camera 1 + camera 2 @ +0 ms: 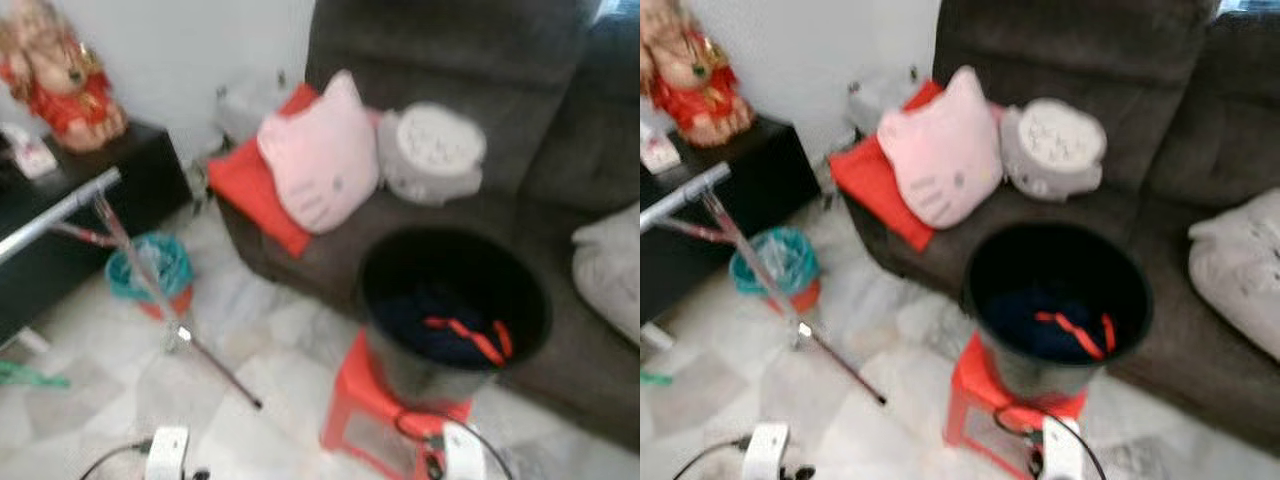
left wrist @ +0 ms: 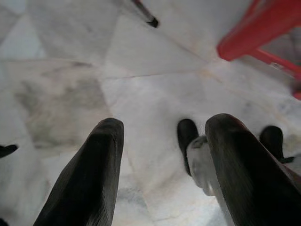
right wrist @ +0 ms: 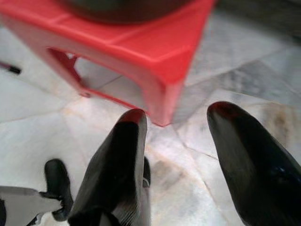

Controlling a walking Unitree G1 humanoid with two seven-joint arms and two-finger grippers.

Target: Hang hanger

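Your left gripper (image 2: 160,165) and right gripper (image 3: 178,160) hang low, jaws apart, empty. Ahead of them, the bucket (image 1: 455,305) holds a red hanger (image 1: 470,338): likely light, stiff; grip its straight bar.

Bucket (image 1: 455,300) and rack leg (image 1: 215,365) ahead

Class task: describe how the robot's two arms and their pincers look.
Each arm ends in a pale silver-white wrist with a thin black cable looping beside it. The left pincer and right pincer each have two long, glossy black, rounded fingers.
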